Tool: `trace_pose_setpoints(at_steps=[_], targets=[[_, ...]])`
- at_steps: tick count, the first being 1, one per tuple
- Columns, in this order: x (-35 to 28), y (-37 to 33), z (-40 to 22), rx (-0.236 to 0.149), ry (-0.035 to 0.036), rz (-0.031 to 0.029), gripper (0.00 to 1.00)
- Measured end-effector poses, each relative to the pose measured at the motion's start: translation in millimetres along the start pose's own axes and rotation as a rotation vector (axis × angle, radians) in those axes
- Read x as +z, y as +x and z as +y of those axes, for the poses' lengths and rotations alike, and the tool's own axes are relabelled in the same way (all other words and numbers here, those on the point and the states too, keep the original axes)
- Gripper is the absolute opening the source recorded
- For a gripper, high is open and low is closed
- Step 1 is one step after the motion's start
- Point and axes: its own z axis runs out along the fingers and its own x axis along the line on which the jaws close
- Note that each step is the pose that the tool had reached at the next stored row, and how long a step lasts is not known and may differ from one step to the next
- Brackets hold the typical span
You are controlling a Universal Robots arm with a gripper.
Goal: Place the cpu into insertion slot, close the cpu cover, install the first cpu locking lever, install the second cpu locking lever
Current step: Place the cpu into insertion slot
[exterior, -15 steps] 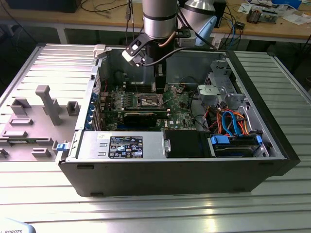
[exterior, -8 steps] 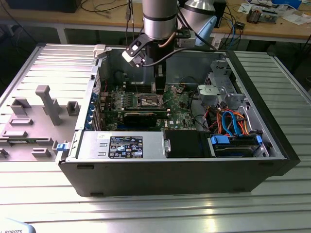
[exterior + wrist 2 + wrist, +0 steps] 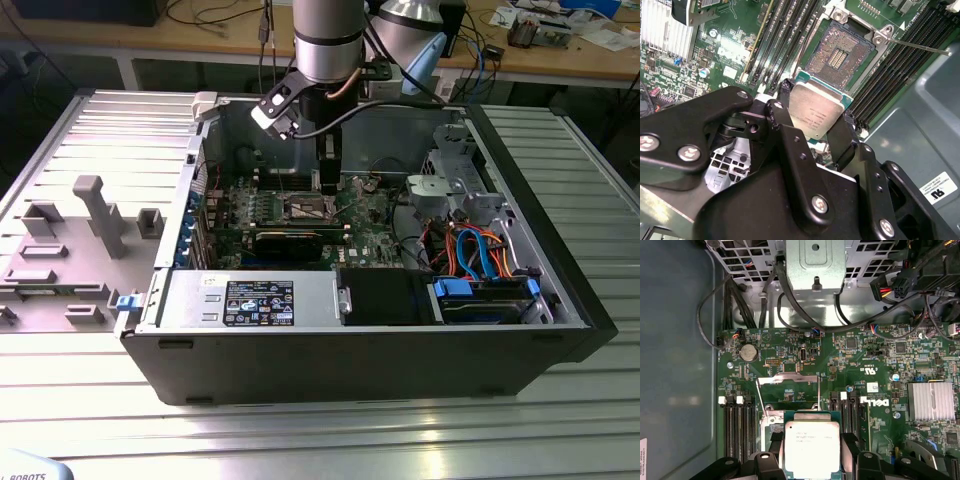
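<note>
The fingers [image 3: 846, 132] are clamped on two opposite edges of the cpu [image 3: 816, 110], holding it flat close by the insertion slot [image 3: 840, 50] and not yet seated in it. The slot's contact field lies bare, the cpu cover [image 3: 788, 376] is swung up, and a thin locking lever [image 3: 920, 47] stands free. To do this well, I judge the chip should be squared to the socket rim, turned the right way round, and lowered level without sideways push, as those contacts look easily bent
</note>
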Motion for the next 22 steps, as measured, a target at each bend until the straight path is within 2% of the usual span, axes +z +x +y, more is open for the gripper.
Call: trace_pose_setpoints(at_steps=[22], targets=[[3.6, -0.1, -0.3, 0.0, 0.0, -0.0001, 0.54]])
